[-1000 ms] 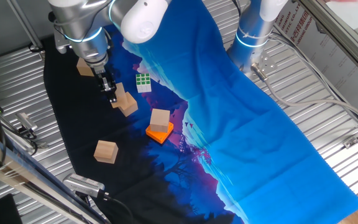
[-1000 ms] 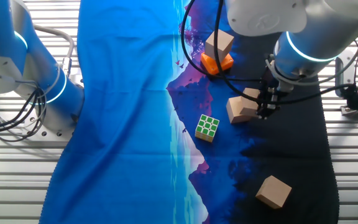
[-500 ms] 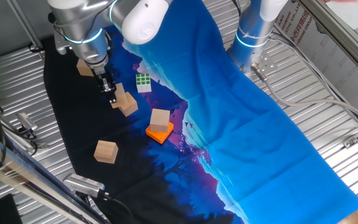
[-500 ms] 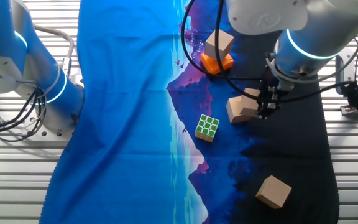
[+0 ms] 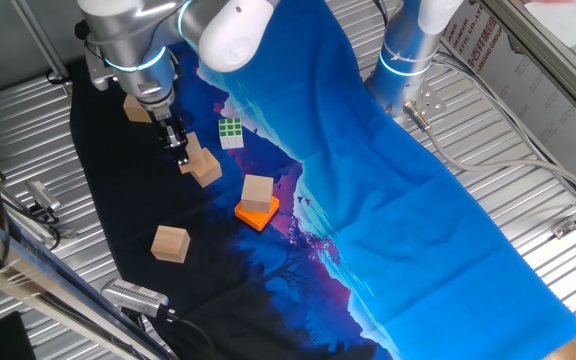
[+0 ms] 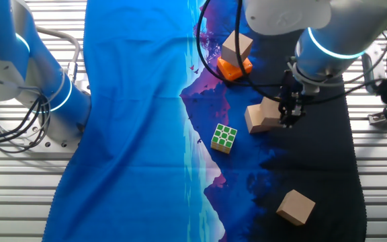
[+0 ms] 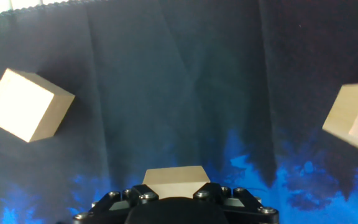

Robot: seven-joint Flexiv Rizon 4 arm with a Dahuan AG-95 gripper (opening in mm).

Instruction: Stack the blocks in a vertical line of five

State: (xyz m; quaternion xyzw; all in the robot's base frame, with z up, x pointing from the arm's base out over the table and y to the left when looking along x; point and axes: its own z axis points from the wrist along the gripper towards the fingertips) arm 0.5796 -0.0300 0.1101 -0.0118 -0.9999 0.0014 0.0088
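Several tan wooden blocks lie on the dark cloth. My gripper (image 5: pixel 179 148) (image 6: pixel 289 113) is partly open at one block (image 7: pixel 176 182), which shows between the jaws at the bottom of the hand view. A second block (image 5: pixel 207 169) (image 6: pixel 258 118) lies right beside it. Another block (image 5: pixel 257 190) (image 6: pixel 236 46) sits on the orange button square (image 5: pixel 256 213). One block (image 5: pixel 170 243) (image 6: pixel 295 206) lies alone near the cloth's edge. One more block (image 5: pixel 135 109) is partly hidden behind the arm. The hand view shows blocks at the left (image 7: pixel 27 104) and right (image 7: pixel 353 118).
A green-and-white puzzle cube (image 5: pixel 230 131) (image 6: pixel 224 138) lies near the gripper on the blue part of the cloth (image 5: pixel 388 180). A second robot arm base (image 5: pixel 405 50) stands at the cloth's far side. Metal ribbed table surface (image 5: pixel 28 130) and cables surround the cloth.
My gripper and wrist have not moved. The other blocks have not moved.
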